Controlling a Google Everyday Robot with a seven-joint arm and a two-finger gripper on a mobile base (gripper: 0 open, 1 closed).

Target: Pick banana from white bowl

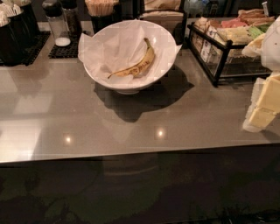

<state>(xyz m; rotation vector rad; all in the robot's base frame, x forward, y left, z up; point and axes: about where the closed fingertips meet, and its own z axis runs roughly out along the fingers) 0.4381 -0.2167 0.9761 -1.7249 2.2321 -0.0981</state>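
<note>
A slim curved yellow banana (136,66) with brown speckles lies inside the large white bowl (164,65), on crinkled white paper (109,48). Its dark stem tip points to the bowl's back. The bowl stands on the grey counter (65,113), left of centre at the back. My gripper (261,114), pale yellow and white, hangs at the right edge of the view above the counter. It is well to the right of the bowl, lower in the view, and touches nothing.
A black wire rack (218,52) with packets stands right of the bowl. Behind the bowl are a cup of sticks (101,11), shakers (59,22) on a black mat and dark containers (15,33) at the far left. The counter's front edge (131,153) runs across the middle.
</note>
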